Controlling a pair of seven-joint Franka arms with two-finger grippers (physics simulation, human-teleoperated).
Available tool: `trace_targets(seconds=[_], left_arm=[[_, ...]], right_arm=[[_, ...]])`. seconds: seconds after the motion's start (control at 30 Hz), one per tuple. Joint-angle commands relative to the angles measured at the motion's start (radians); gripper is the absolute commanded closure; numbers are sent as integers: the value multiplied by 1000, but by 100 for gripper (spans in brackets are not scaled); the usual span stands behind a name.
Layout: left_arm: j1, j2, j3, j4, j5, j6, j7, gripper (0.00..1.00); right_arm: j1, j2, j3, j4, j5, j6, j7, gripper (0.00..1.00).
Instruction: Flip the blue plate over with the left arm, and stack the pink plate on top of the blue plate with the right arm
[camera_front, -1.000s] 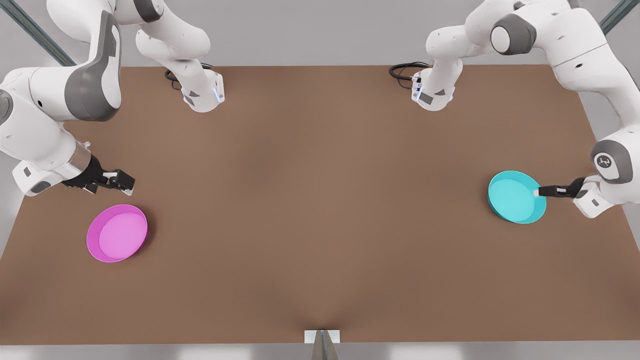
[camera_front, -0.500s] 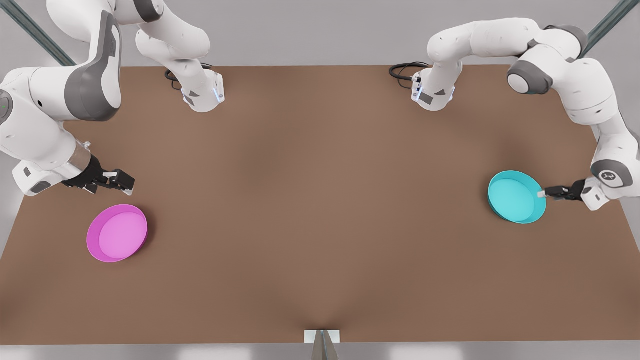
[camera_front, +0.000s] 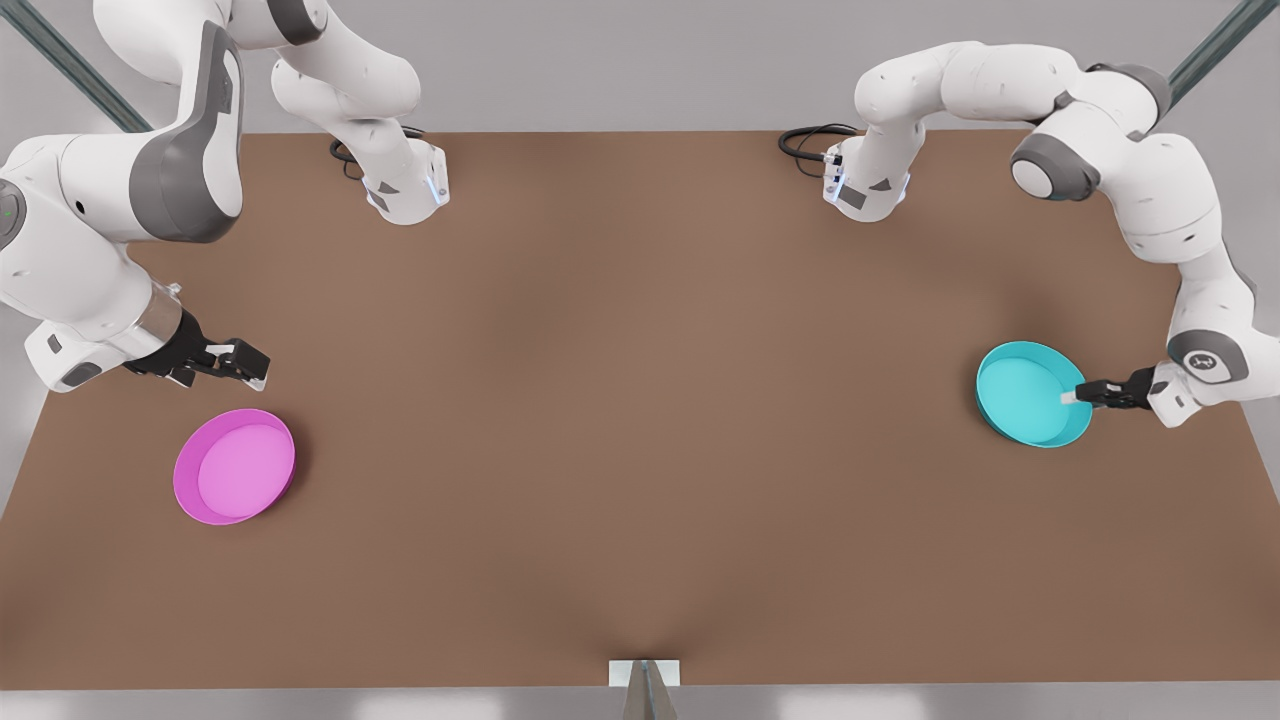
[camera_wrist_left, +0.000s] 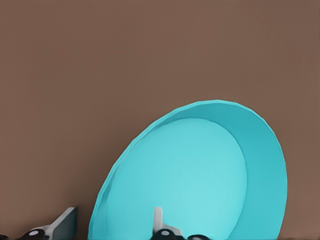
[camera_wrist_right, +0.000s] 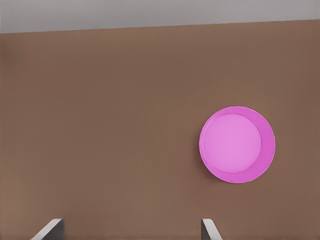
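The blue plate lies inside up on the brown table at the front view's right. My left gripper reaches in level from the right and is open. In the left wrist view the blue plate looms close, and the left gripper straddles its rim, one finger inside the dish and one outside. The pink plate rests inside up at the front view's left. My right gripper hovers just above and behind it, open and empty. In the right wrist view the pink plate sits ahead of the right gripper.
The brown table stretches wide between the two plates. Both arm bases stand at the far edge, with a black cable beside the base on the front view's right. A small white bracket sits at the near edge.
The left arm's elbow has swung over and down, its wrist has turned, and the gripper has slid slightly down along the blue plate's rim. The right arm and both plates have not moved.
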Motion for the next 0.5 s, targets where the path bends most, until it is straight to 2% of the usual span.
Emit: trace_targets(seconds=[0.0, 0.13, 0.3, 0.47], left_arm=[[0, 0, 0, 0, -15, 0, 1, 33], [0, 11, 0, 5, -17, 2, 5, 46], [0, 15, 0, 6, -17, 2, 5, 53], [0, 20, 0, 8, -17, 2, 4, 56]], right_arm=[[0, 0, 0, 0, 0, 0, 0, 0], [0, 0, 0, 0, 0, 0, 0, 0], [0, 0, 0, 0, 0, -3, 0, 0], [0, 0, 0, 0, 0, -3, 0, 0]])
